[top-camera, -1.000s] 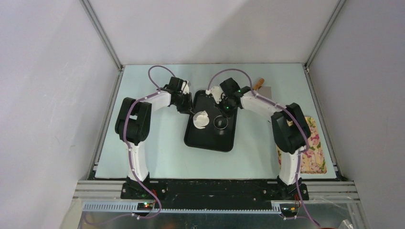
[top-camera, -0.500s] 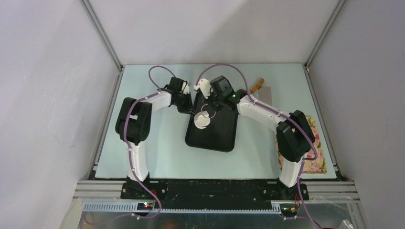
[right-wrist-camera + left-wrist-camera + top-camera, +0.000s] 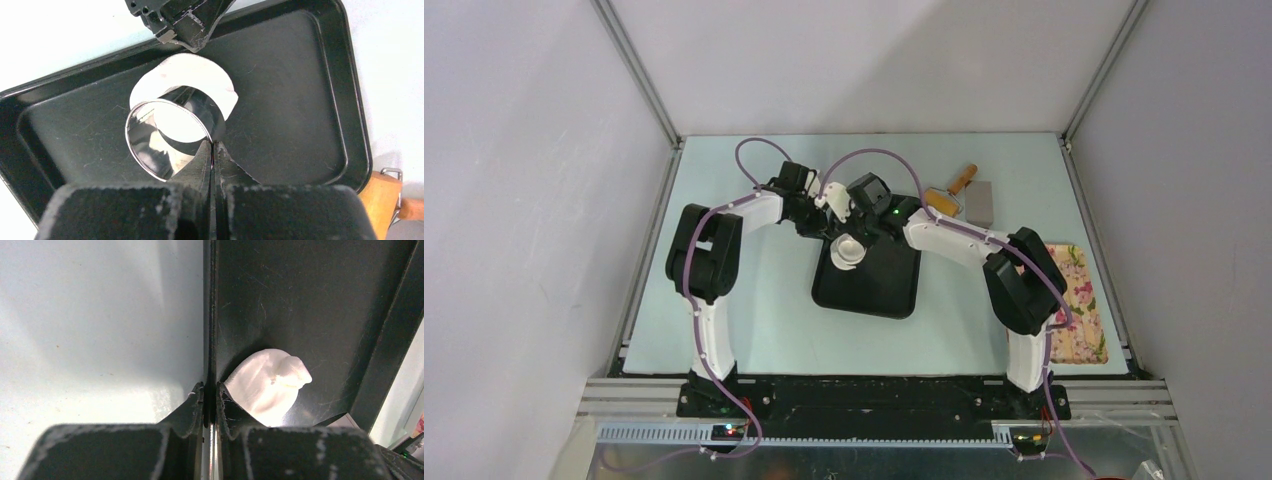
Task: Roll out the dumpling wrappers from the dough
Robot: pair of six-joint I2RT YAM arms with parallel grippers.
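The dough [image 3: 847, 252] is a flattened white disc lying in the far left part of the black tray [image 3: 874, 290]. In the left wrist view my left gripper [image 3: 210, 387] is shut on the tray's left rim, with the dough [image 3: 267, 385] just inside it. My right gripper [image 3: 212, 145] is shut on the wall of a round steel cutter ring [image 3: 170, 137]. The ring hangs tilted over the dough [image 3: 200, 75], partly covering it. From above, my right gripper [image 3: 856, 232] sits right beside my left gripper [image 3: 816, 225].
A roller with a wooden handle [image 3: 969, 195] lies on the table behind the tray's right side. A floral cloth [image 3: 1079, 305] lies at the right edge. The tray floor [image 3: 300, 100] right of the dough is bare. The left fingers [image 3: 185, 30] stand close to the ring.
My right arm has carried the steel ring leftward across the tray until it is over the dough. My left gripper has closed onto the tray's rim and stayed in place.
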